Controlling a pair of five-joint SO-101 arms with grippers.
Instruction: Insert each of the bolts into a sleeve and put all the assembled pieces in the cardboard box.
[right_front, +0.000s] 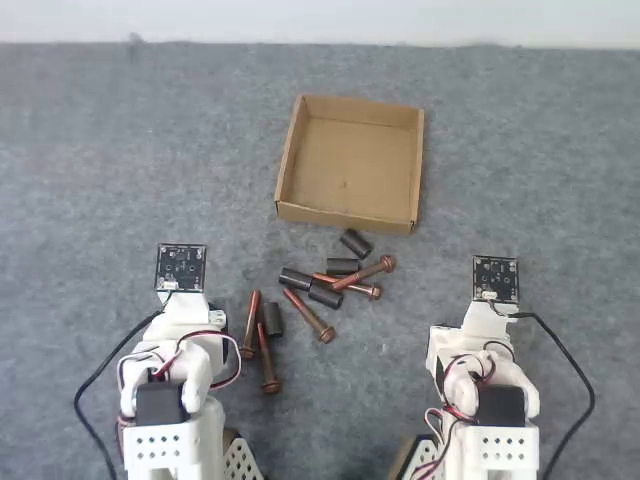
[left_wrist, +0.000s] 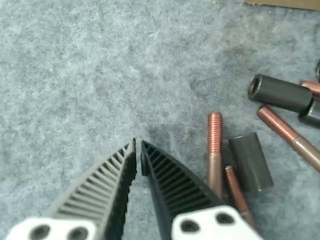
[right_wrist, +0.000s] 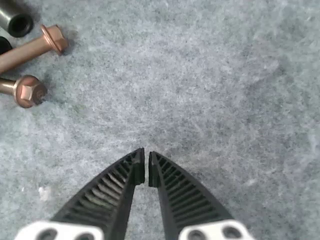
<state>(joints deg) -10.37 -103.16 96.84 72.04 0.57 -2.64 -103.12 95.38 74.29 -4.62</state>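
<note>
Step in hand: judging by the scene, assembly is not yet starting; no bolt is sitting in a sleeve.
Bolts and sleeves: copper bolts (right_front: 308, 313) and black sleeves (right_front: 296, 277) are lying loose in a heap on the grey carpet (right_front: 120, 150), between the two arms and just in front of the cardboard box (right_front: 345, 213), which is holding nothing.
Doing it well: each arm is probably best taking one piece. The bolt wants gripping near its head, and the sleeve held level so the thread is meeting the bore squarely.
Left arm (right_front: 175, 340): it is sitting tucked back, with its wrist pointing at the carpet beside the nearest bolt (left_wrist: 215, 150).
Right arm (right_front: 485, 350): it is sitting tucked back likewise, to the other side of the heap.
Left gripper (left_wrist: 138, 145): it is showing its jaws all but touching and is gripping nothing.
Right gripper (right_wrist: 146, 152): its jaws are likewise showing only a slit between them, and it is carrying nothing.
</note>
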